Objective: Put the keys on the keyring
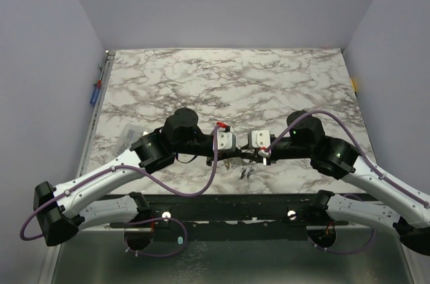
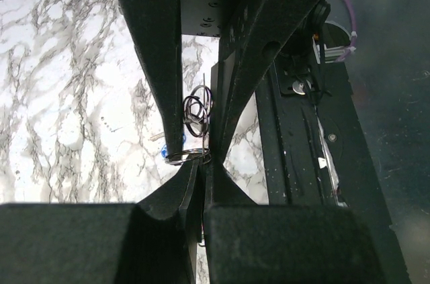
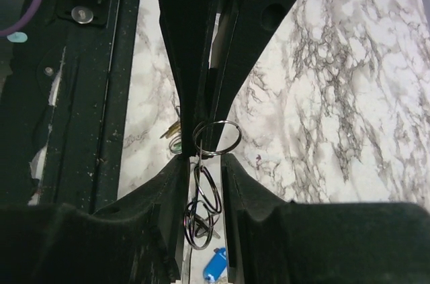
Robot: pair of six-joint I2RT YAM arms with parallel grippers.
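Silvery wire of the keyring point(image 3: 238, 137) sits pinched at the tips of the left gripper point(image 2: 199, 166), whose jaws are pressed together. The right gripper point(image 3: 203, 160) faces it with jaws apart, dark rings point(image 3: 201, 210) hanging in the gap and a blue-tagged key point(image 3: 215, 267) below them. A handover seems to be in hand; the next move calls for the right gripper to close on the keyring and the left to let go. Fingers hide the wire's open end, and the keys point(image 1: 245, 173) on the table point(image 1: 201, 82) are too small to read from above.
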